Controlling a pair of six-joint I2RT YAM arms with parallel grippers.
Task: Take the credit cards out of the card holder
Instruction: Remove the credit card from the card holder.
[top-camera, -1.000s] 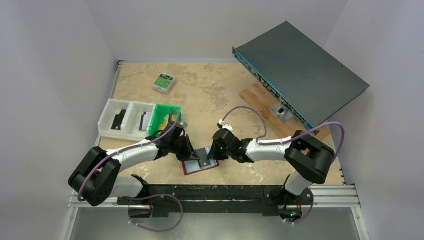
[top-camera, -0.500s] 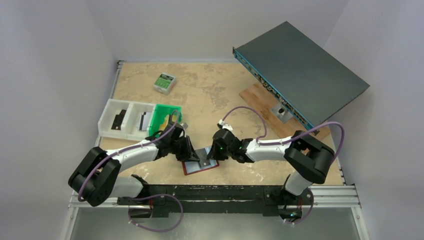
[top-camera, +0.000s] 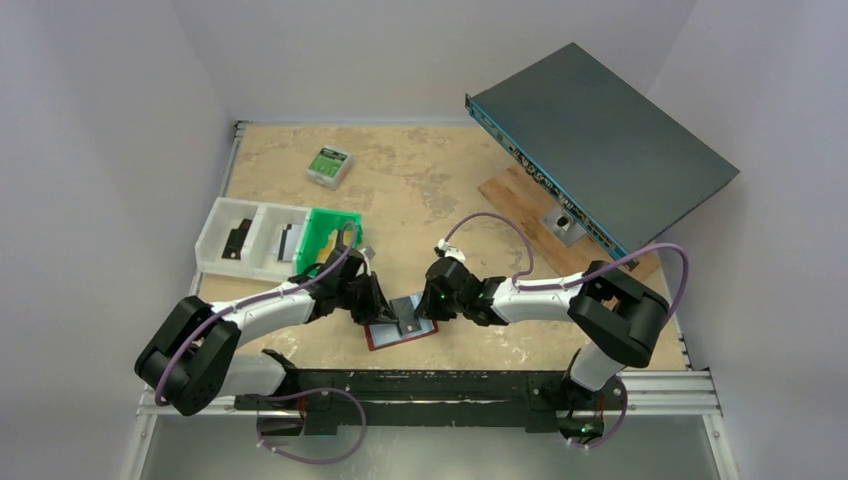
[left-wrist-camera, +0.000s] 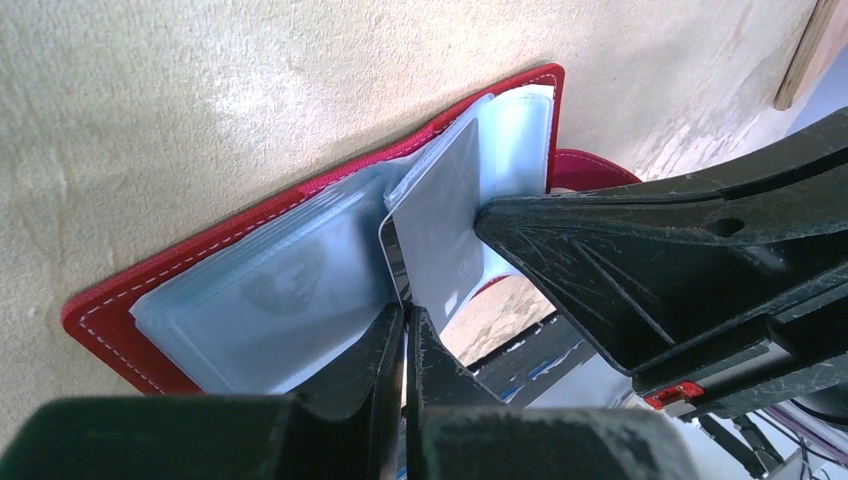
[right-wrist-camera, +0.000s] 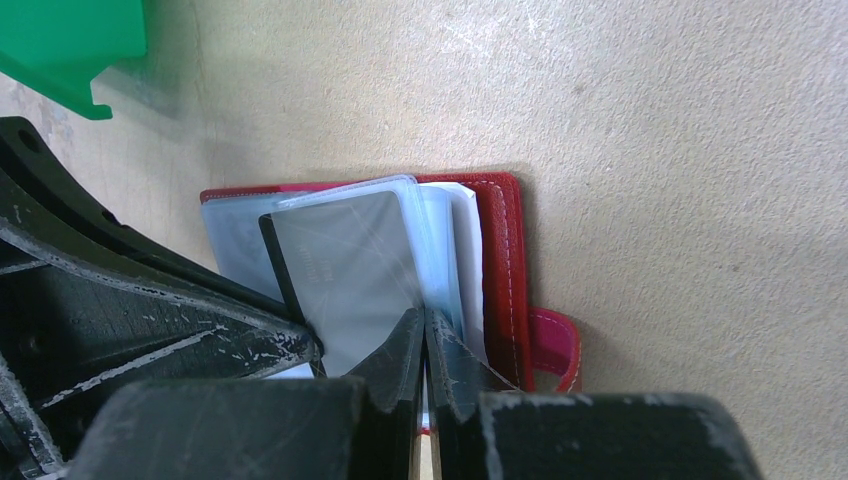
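Observation:
The red card holder lies open on the table near the front edge, its pale grey-blue pockets facing up. A grey credit card sticks partly out of a pocket and stands tilted up. My left gripper is shut on the card's dark lower edge. My right gripper is shut on a pale pocket leaf of the holder, right beside the card. In the top view the two grippers, left and right, meet over the holder. The snap tab pokes out at the holder's side.
A green bin and a white divided tray stand left of the holder. A small green-and-white box lies at the back left. A dark flat device leans on a wooden board at the back right.
My left gripper has shifted very slightly to the left with the card. The right arm and the holder have not visibly moved.

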